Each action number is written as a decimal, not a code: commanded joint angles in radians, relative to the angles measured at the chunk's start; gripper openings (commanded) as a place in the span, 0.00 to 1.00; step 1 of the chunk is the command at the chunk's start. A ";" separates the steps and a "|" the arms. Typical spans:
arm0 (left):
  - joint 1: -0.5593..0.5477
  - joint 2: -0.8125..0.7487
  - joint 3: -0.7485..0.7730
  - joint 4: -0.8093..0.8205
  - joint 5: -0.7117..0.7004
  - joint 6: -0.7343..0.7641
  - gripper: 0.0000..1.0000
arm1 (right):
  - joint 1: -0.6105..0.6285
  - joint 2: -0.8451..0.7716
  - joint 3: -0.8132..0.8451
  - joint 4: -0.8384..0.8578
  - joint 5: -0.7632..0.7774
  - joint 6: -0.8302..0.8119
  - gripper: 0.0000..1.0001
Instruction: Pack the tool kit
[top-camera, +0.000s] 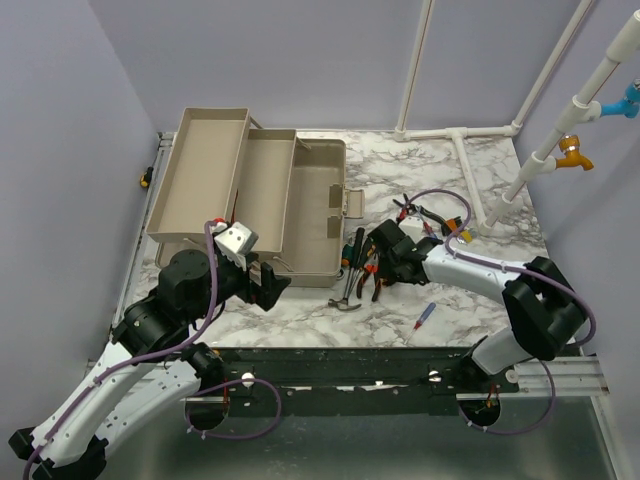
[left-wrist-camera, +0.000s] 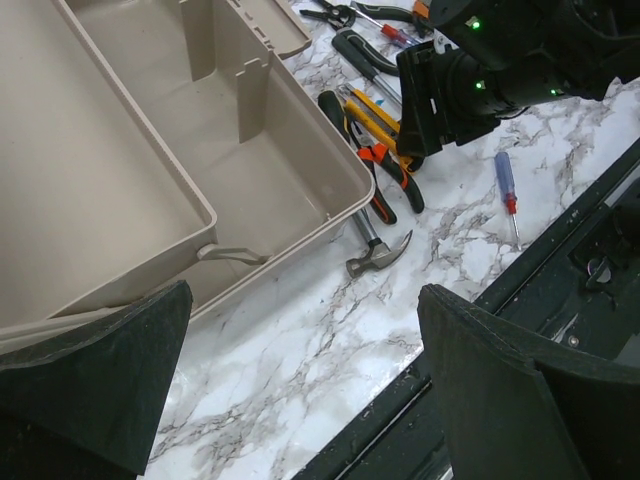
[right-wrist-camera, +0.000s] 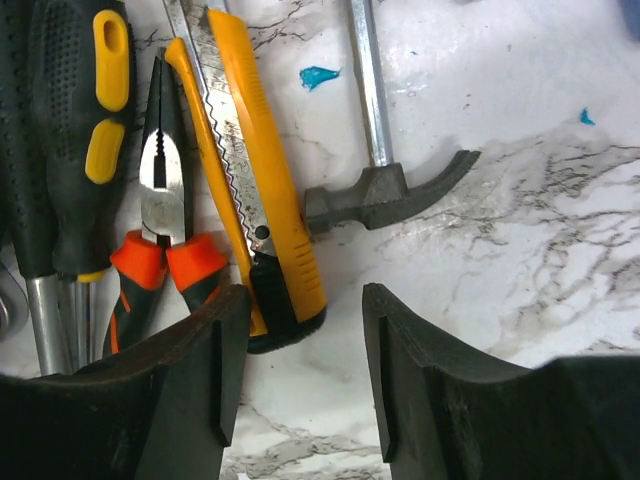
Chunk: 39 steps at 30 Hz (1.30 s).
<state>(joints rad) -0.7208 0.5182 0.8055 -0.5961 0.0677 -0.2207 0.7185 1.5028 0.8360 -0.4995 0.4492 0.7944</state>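
Nearest, the left gripper (top-camera: 268, 285) hovers just off the front corner of the toolbox (top-camera: 318, 200), its jaws spread as wide as they go and holding nothing. A small blue-and-red screwdriver (top-camera: 425, 317) lies alone on the marble table (top-camera: 480, 190). The right gripper (right-wrist-camera: 305, 340) hangs low over the tool pile just right of the box. Its jaws are partly apart, with the butt of a yellow utility knife (right-wrist-camera: 250, 170) between them, seemingly not clamped. Orange-handled pliers (right-wrist-camera: 160, 200) and a hammer (right-wrist-camera: 385, 195) lie beside the knife. The toolbox sits open at the table's left, its trays folded out toward the far corner.
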 joint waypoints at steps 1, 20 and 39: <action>0.014 0.001 -0.009 0.019 0.010 0.018 0.98 | -0.034 0.060 0.007 0.056 -0.070 -0.005 0.53; 0.063 -0.059 -0.014 0.023 -0.005 0.003 0.98 | -0.039 -0.253 0.106 -0.020 -0.074 -0.033 0.20; 0.109 -0.325 -0.088 0.111 -0.307 -0.068 0.98 | 0.078 0.217 0.635 0.432 -0.532 0.034 0.14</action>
<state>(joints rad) -0.6163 0.2268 0.7387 -0.5343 -0.1650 -0.2741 0.7486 1.6180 1.3334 -0.1310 -0.0479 0.7837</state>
